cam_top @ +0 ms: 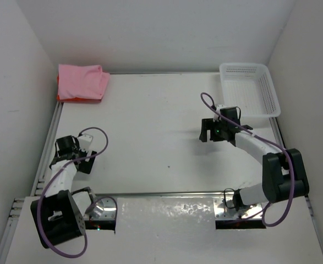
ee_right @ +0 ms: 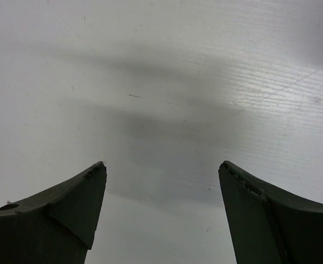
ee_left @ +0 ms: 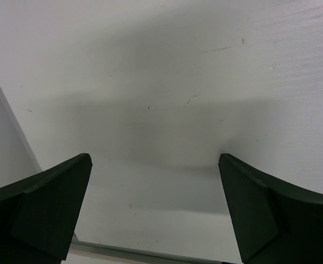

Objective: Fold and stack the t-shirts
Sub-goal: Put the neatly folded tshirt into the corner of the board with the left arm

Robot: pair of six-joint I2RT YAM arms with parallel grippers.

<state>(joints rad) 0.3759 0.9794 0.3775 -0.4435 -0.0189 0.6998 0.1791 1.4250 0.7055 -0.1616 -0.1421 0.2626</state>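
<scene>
We judge the task all but finished: the t-shirts lie folded in one stack, pink on top and orange peeking beneath, far left of the basket. Our left tool and right tool gape empty above the worktop.

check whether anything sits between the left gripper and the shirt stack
Nothing visible does. Only bare table lies between the open left gripper and the t-shirts stacked in the far left corner; the basket sits far right.
</scene>
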